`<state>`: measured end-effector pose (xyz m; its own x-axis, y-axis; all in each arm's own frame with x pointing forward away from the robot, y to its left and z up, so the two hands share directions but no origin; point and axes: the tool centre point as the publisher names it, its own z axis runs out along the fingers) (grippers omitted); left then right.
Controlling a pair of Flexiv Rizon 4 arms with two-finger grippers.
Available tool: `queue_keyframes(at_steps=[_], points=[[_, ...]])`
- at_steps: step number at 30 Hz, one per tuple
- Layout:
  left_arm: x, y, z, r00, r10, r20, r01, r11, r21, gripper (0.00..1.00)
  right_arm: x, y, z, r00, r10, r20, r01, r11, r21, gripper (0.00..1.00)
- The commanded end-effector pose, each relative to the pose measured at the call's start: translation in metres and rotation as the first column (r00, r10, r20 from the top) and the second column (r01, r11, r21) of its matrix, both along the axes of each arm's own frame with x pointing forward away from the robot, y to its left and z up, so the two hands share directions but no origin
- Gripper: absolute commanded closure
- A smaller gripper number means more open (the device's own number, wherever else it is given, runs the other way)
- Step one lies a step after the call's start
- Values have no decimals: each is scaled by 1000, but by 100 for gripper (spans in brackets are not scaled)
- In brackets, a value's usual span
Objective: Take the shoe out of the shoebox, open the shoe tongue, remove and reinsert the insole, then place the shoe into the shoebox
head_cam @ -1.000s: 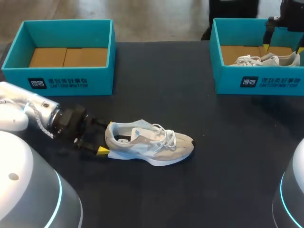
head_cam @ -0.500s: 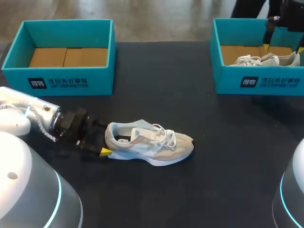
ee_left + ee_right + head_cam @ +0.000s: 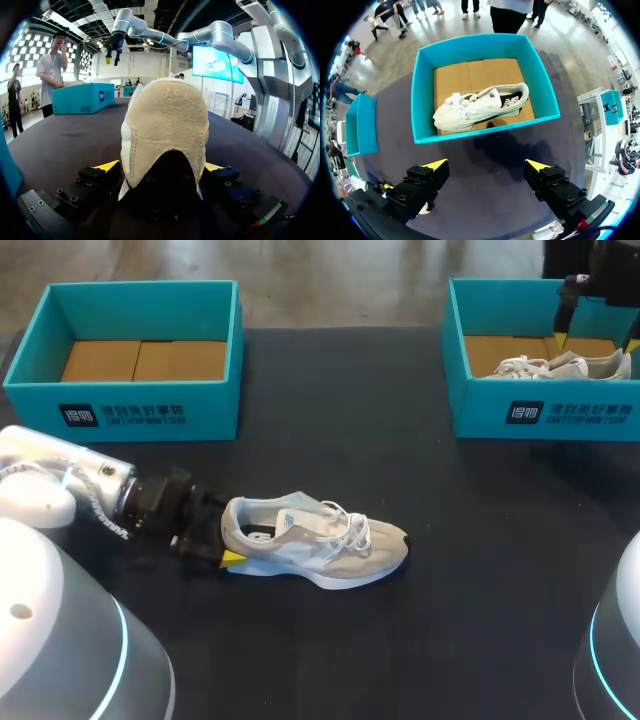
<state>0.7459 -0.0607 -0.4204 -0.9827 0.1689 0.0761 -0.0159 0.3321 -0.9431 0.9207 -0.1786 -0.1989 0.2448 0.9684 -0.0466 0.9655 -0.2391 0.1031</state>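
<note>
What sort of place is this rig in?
Likely a robot lab bench for shoe-handling trials: dark table, teal left box and right box, a shoe on the table at the left gripper, a second shoe in the right box below the right gripper.

I work over a wide, flat table with a matte black top (image 3: 480, 570), even and dark in tone. Its far edge runs straight across the head view. The light on it is soft, and the shadows are faint and blurred.
</note>
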Motion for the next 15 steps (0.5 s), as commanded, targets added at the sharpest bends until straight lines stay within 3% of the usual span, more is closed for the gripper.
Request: queue_keyframes(at_steps=[1,15], points=[[2,-5,-3,1000,0,-5,0,1000,-9,0,0,0,0,1000,0,1,0,1000,0,0],[7,-13,-2,1000,-8,-16,7,1000,-28,0,0,0,0,1000,0,1,0,1000,0,0]])
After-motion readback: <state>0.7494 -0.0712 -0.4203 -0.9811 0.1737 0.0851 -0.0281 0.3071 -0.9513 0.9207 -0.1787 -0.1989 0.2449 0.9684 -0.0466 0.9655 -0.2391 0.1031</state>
